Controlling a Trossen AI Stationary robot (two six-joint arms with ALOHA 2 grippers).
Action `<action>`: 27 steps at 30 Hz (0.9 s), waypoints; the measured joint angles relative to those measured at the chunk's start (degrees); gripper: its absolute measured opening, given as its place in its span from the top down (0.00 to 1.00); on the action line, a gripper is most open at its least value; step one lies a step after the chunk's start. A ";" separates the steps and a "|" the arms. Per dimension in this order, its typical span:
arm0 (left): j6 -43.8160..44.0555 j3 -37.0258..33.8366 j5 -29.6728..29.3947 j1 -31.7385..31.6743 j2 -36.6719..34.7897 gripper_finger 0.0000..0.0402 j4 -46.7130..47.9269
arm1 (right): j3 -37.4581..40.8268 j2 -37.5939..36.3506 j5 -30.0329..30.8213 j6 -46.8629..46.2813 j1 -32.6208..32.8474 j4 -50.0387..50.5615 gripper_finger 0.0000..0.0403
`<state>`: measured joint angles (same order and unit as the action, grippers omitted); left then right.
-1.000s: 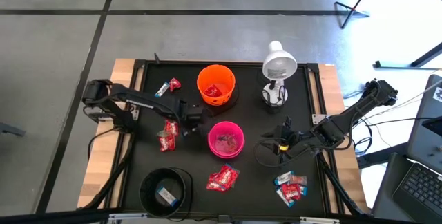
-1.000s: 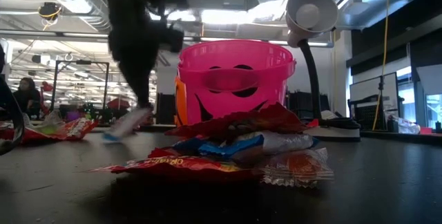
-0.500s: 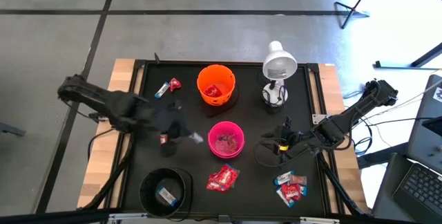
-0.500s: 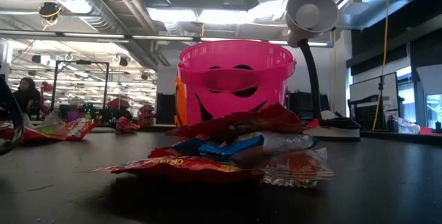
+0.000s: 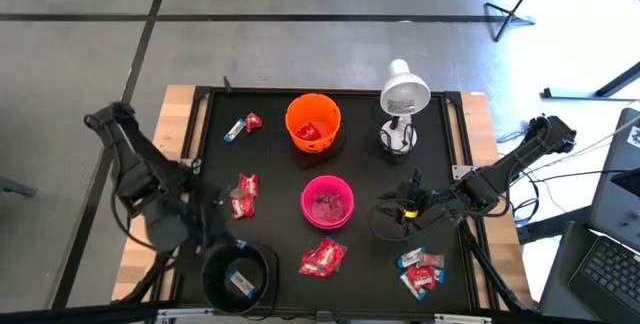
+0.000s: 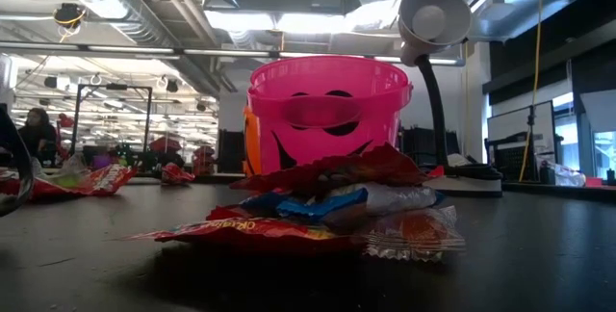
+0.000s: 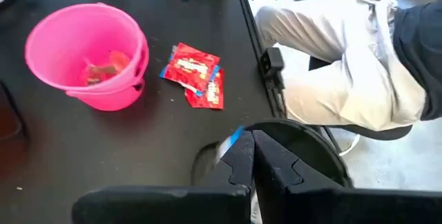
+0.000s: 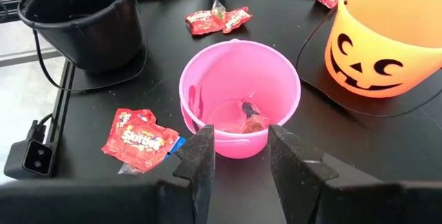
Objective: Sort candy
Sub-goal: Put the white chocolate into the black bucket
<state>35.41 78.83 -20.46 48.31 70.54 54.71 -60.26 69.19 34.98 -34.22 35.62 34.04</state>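
Candy point(image 5: 322, 257): four loose piles; three bowls point(image 5: 327, 202).

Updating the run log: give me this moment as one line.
left gripper: shut on blue-and-white candy, above black bowl | right gripper: open, empty, facing pink bowl | sorting unfinished

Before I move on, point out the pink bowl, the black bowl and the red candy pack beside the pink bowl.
pink bowl point(image 8: 290, 86): right wrist view, on its rim.
black bowl point(image 8: 124, 34): right wrist view, on its outer wall.
red candy pack point(image 8: 135, 137): right wrist view, on the middle of its wrapper.
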 joint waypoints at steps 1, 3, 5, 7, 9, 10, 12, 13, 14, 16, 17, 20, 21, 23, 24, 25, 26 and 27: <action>0.64 0.00 -0.42 0.81 0.41 1.00 0.01 | -0.01 0.00 -0.02 0.00 0.00 0.02 0.67; 2.22 0.00 -1.08 2.12 1.49 1.00 0.00 | 0.00 0.00 -0.04 0.00 0.00 0.00 0.67; 3.65 0.00 -1.06 2.98 2.74 1.00 -0.01 | -0.01 0.00 -0.02 0.00 0.00 -0.04 0.67; 4.93 0.00 -0.29 3.55 4.05 1.00 -0.08 | -0.01 0.00 -0.04 0.00 0.00 -0.04 0.67; 5.90 0.00 0.44 3.95 5.29 1.00 -0.16 | -0.01 0.00 -0.04 0.00 0.00 -0.09 0.67; 6.39 0.00 0.43 4.03 5.74 1.00 -0.18 | 0.00 0.00 -0.04 0.00 0.00 -0.08 0.67; 7.58 0.00 -0.12 3.98 6.27 1.00 -0.16 | 0.01 0.00 -0.04 -0.02 0.00 -0.09 0.67; 7.89 0.00 -0.69 3.91 6.37 1.00 -0.18 | 0.00 0.00 -0.02 0.00 0.00 -0.11 0.67; 7.96 0.00 -1.44 3.70 6.38 1.00 -0.18 | 0.01 0.00 -0.04 0.00 0.00 -0.11 0.67; 7.90 0.00 -2.94 2.68 6.38 1.00 0.24 | 0.01 0.00 -0.03 0.00 0.00 -0.12 0.67; 7.87 0.00 -3.52 2.03 6.31 0.99 0.98 | 0.00 0.00 -0.03 0.00 0.00 -0.15 0.67; 8.12 0.00 -5.43 -0.26 5.87 0.95 6.32 | -0.01 0.00 -0.04 0.00 0.00 -0.61 0.67; 8.69 0.02 -6.19 -1.43 5.79 0.93 8.99 | -0.01 0.00 -0.04 0.00 0.00 -0.85 0.67; 10.29 0.04 -6.70 -4.33 5.80 0.87 15.39 | -0.01 0.00 -0.04 0.00 0.00 -1.29 0.67; 11.11 0.04 -6.65 -6.13 5.85 0.84 18.74 | -0.01 0.00 -0.04 0.00 0.00 -1.27 0.67; 11.51 0.04 -6.30 -8.36 5.85 0.81 21.62 | -0.01 0.00 -0.04 0.01 0.00 -1.25 0.67; 11.40 0.04 -5.65 -10.65 5.83 0.78 23.98 | -0.01 0.00 -0.04 0.07 0.00 -1.23 0.67; 10.60 0.04 -4.95 -13.24 5.66 0.75 25.90 | -0.01 0.00 -0.03 0.23 0.00 -1.23 0.67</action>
<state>46.01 78.87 -25.41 35.08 76.20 80.60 -60.27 69.19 34.96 -33.99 35.62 32.82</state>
